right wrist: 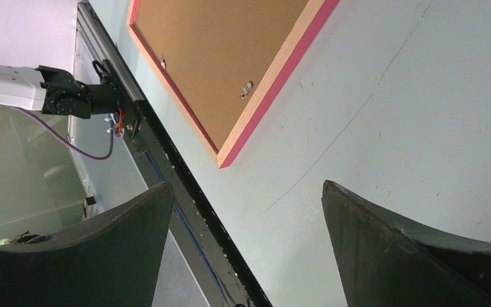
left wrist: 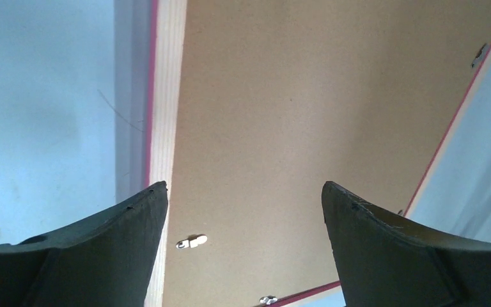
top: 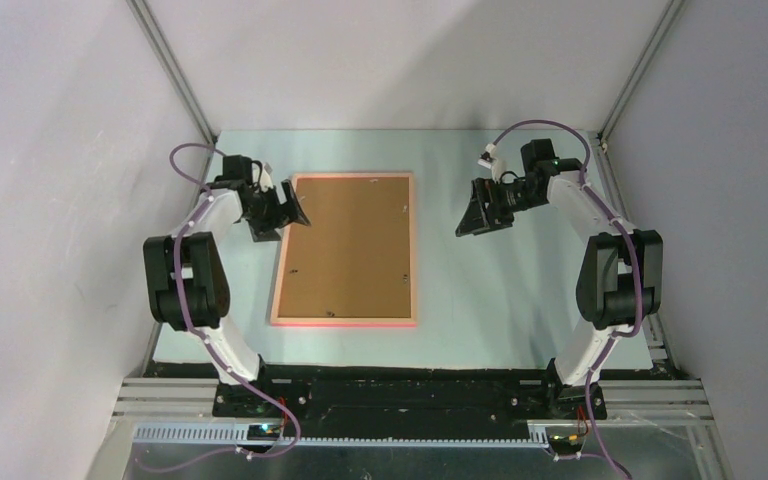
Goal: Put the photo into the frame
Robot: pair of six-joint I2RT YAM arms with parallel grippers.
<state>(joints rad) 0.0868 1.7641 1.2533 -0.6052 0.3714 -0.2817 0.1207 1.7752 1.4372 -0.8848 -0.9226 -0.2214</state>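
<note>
The thin rectangular picture frame with a salmon-pink border (top: 345,321) lies flat, back up, left of the middle of the pale blue-green table (top: 500,290). A plain brown backing board (top: 350,245) fills its opening, with a small metal clip (left wrist: 192,242) near the board's edge. The left gripper (top: 282,212) hangs over the frame's left edge, its jaws spread wide with nothing between them — only board and border show below. The right gripper (top: 475,215) hangs over bare table to the right of the frame, apart from it — likewise wide open and empty.
</note>
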